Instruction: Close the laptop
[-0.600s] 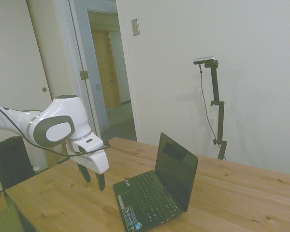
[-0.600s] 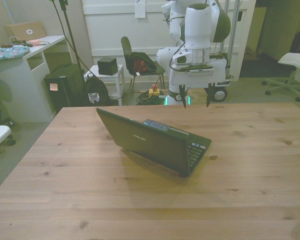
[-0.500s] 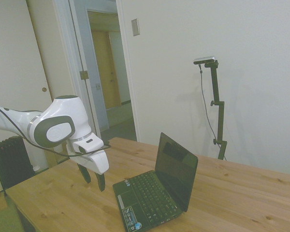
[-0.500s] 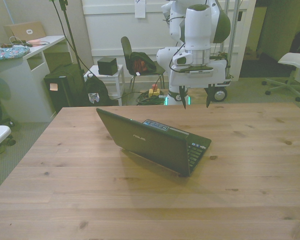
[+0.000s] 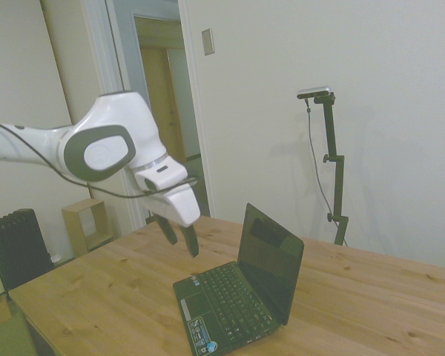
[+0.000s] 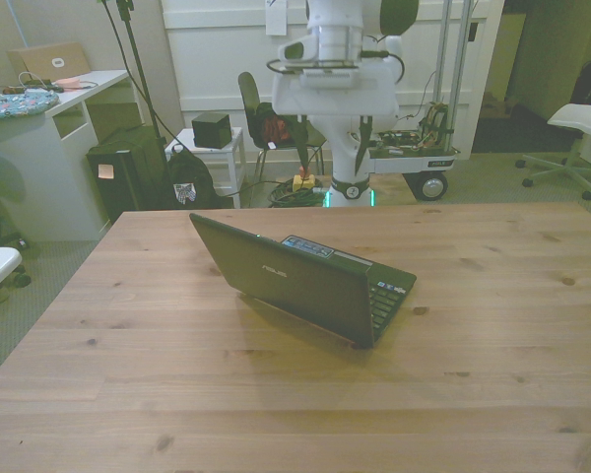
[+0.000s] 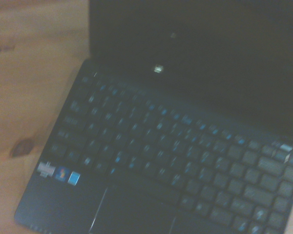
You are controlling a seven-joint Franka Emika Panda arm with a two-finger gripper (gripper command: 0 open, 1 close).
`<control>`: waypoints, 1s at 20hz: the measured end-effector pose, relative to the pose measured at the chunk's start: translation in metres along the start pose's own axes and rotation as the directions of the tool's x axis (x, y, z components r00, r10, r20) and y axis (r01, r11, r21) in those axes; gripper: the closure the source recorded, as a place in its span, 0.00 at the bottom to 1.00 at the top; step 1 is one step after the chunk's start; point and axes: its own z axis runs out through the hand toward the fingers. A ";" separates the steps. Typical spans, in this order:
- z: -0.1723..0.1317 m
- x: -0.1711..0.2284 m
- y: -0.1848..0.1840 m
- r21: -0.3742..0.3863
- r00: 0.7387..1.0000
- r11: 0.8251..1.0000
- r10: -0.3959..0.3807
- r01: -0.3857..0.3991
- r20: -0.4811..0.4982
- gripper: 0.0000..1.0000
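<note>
The black laptop (image 5: 241, 297) stands open on the wooden table (image 5: 96, 297), its lid a little past upright. From the front I see the back of the laptop's lid (image 6: 295, 281), slanted toward the front view's left. My gripper (image 5: 181, 239) hangs open and empty in the air above the table. It is behind the keyboard's near corner and apart from the laptop. In the front view the gripper (image 6: 332, 158) is high beyond the table's far edge. The wrist view shows the blurred keyboard (image 7: 161, 161) and dark screen (image 7: 200, 63) from above.
Bare tabletop (image 6: 473, 325) surrounds the laptop. Beyond the table stand a chair with a red bag (image 6: 276, 123), a black box on a small stand (image 6: 212, 128), a white desk (image 6: 49, 148) and an office chair (image 6: 581, 128). A radiator (image 5: 15, 248) stands near the doorway.
The arm has lifted the gripper well up from near the table and carried it toward the laptop, to the front view's left. The laptop has not moved.
</note>
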 end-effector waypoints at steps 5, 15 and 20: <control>-0.020 0.084 -0.019 0.002 0.995 0.995 0.096 -0.096 -0.033 0.00; -0.022 0.203 -0.033 -0.004 0.957 0.957 0.289 -0.289 -0.013 0.00; 0.017 0.240 -0.039 -0.012 0.935 0.936 0.353 -0.353 0.021 0.00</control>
